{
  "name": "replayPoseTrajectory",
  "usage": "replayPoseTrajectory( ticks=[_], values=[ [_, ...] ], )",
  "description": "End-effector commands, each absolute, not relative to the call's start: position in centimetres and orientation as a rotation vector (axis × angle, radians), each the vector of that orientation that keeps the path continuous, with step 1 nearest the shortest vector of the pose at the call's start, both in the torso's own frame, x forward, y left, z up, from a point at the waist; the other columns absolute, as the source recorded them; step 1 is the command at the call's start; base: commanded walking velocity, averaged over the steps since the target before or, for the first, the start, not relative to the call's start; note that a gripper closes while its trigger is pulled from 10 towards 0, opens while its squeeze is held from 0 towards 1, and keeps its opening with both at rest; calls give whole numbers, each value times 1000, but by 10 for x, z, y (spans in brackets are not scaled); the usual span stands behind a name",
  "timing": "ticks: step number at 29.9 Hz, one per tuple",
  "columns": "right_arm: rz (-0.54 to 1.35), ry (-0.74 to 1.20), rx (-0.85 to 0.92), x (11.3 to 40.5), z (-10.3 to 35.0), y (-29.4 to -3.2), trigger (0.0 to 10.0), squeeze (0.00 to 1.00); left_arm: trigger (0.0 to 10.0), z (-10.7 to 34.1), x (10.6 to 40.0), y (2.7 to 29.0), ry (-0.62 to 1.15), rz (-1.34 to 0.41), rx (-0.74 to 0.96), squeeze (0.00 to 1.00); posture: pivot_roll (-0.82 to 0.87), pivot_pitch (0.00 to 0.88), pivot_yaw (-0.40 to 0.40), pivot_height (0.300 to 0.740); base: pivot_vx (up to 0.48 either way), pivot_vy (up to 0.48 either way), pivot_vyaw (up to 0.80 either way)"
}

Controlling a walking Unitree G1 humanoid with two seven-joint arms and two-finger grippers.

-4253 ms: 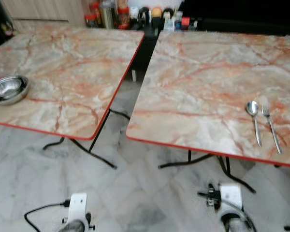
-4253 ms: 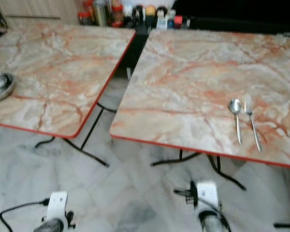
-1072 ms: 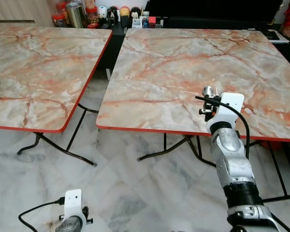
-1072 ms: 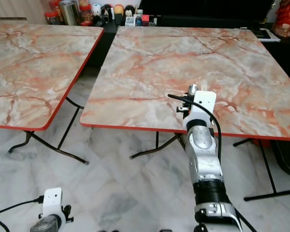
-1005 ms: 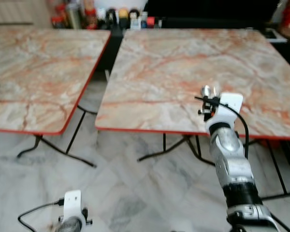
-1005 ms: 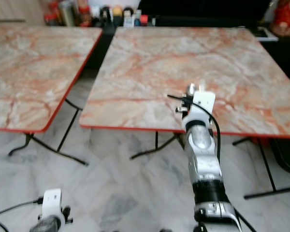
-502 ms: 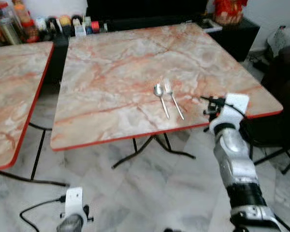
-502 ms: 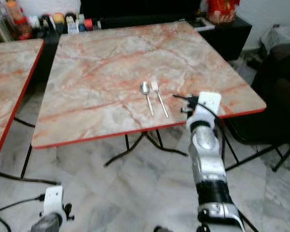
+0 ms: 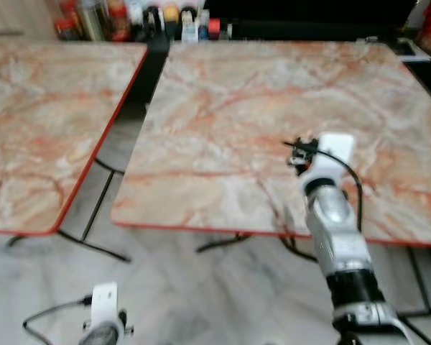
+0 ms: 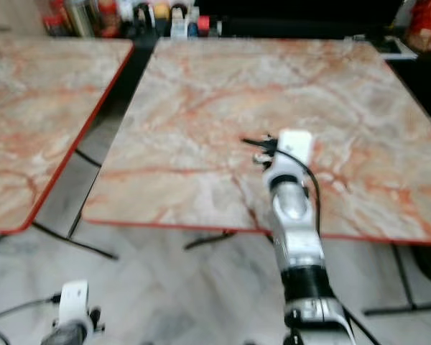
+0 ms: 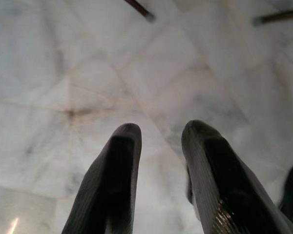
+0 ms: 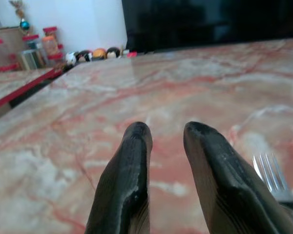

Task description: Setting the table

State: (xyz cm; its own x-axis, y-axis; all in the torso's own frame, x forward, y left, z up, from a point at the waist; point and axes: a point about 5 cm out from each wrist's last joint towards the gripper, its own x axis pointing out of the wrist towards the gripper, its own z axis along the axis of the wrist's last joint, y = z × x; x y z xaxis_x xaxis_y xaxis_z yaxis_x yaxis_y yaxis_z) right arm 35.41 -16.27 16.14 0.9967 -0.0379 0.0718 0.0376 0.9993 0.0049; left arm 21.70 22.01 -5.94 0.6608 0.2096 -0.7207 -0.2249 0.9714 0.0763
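Note:
My right arm reaches out over the near part of the right marble table (image 9: pixel 223 108), its wrist (image 9: pixel 323 154) above the tabletop. In the right wrist view my right gripper (image 12: pixel 163 129) hovers low over the marble, open by a narrow gap with nothing between its fingers. A silver fork (image 12: pixel 272 183) lies on the table close beside one finger, tines pointing away from me. My left arm (image 9: pixel 104 316) hangs idle low over the floor. Its gripper (image 11: pixel 161 127) is open above pale marble tiles.
A second marble table (image 9: pixel 43 108) with a red edge stands to the left, a floor gap (image 9: pixel 122 136) between the two. Bottles and jars (image 9: pixel 151 16) line the back against a dark cabinet. Black folding legs (image 9: pixel 93 244) show under the tables.
The view has swung back left, bringing the left table into sight. My right wrist, off the table's near corner before, is now over the tabletop where the spoon and fork lay.

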Motion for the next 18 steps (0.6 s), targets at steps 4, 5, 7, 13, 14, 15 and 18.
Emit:
replayPoseTrajectory(
  ticks=[4,5,7,13,14,15,18],
  values=[
    [-75,-51,14,351,156,-174,10000,0,10000,-63,211,219,839,240,-12,0,-77,120,25,740,0,133,0],
    [-77,-48,10,351,155,-174,10000,0,10000,-63,211,219,838,236,-10,0,-77,120,25,740,0,0,0],
    [-79,-47,7,351,155,-173,10000,0,10000,-64,211,219,840,236,-12,0,-79,120,25,740,0,0,0],
    [-111,-27,1,349,151,-179,10000,0,10000,-64,210,218,843,232,-17,0,-77,121,26,740,0,0,0],
    [-115,-25,4,349,151,-179,10000,0,10000,-64,210,218,842,233,-17,0,-77,122,26,740,0,0,0],
    [-116,-25,7,349,151,-180,10000,0,10000,-64,210,218,842,233,-17,0,-77,122,26,740,0,0,0],
    [-119,-22,28,350,151,-179,10000,0,10000,-64,210,219,842,233,-14,0,-77,122,26,740,0,0,0]
  ],
)
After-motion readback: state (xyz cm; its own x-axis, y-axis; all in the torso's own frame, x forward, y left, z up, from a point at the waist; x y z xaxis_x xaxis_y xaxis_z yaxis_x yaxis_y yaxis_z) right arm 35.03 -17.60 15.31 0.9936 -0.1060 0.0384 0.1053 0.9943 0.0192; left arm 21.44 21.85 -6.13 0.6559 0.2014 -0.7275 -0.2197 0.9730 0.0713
